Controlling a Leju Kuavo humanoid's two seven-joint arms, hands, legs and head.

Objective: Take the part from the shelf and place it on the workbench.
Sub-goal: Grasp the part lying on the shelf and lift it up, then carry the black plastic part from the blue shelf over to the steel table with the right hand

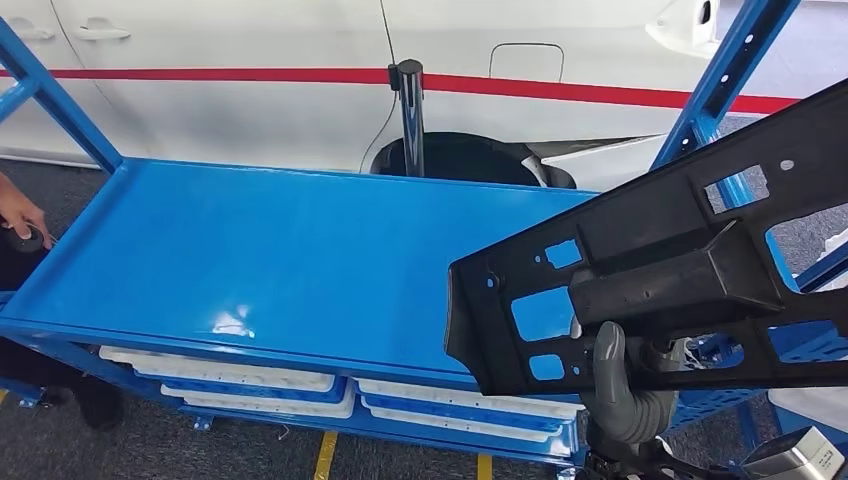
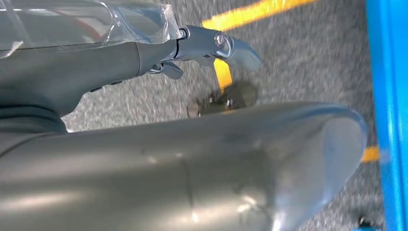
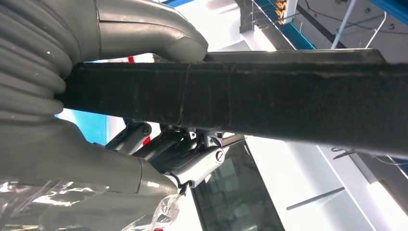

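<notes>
The workbench (image 1: 250,260) stands in front of a car (image 1: 300,70), with a post (image 1: 410,115) between them. The part (image 1: 680,270) is over the workbench's right end, above the right hand (image 1: 625,385). White trays (image 1: 230,372) lie beneath the workbench top.

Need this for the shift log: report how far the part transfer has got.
Done: the black part is off the shelf, gripped by the right hand. In hand: it hangs tilted above the blue workbench, not resting on it. Left: lower it onto the surface and release. The left hand holds nothing.
</notes>
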